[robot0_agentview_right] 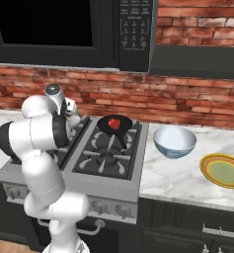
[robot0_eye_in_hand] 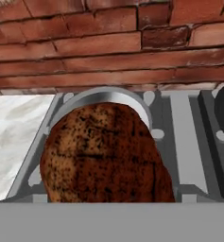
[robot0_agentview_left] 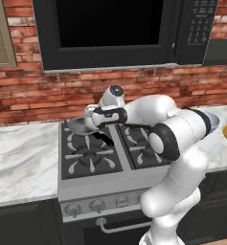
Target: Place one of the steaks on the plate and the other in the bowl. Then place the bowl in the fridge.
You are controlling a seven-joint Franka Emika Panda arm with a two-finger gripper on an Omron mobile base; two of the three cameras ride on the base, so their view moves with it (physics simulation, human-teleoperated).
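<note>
The dark brown steak (robot0_eye_in_hand: 104,156) is held in my gripper above a silver pan (robot0_eye_in_hand: 104,93) on the stove's back left burner and looms large right in front of the hand. My gripper (robot0_agentview_left: 93,120) hovers low over that pan (robot0_agentview_left: 79,127), closed on the steak, its fingertips hidden. The bright red steak (robot0_agentview_right: 114,122) rests in a black pan (robot0_agentview_right: 117,126) on the back right burner. On the marble counter right of the stove stand the pale blue bowl (robot0_agentview_right: 174,142) and the yellow-olive plate (robot0_agentview_right: 223,170). The fridge is out of view.
A brick wall rises directly behind the stove (robot0_agentview_left: 93,158), and a black microwave (robot0_agentview_right: 89,29) hangs above it. The black pan's handle points toward the stove front. Marble counter (robot0_agentview_left: 19,158) stretches to the left of the stove.
</note>
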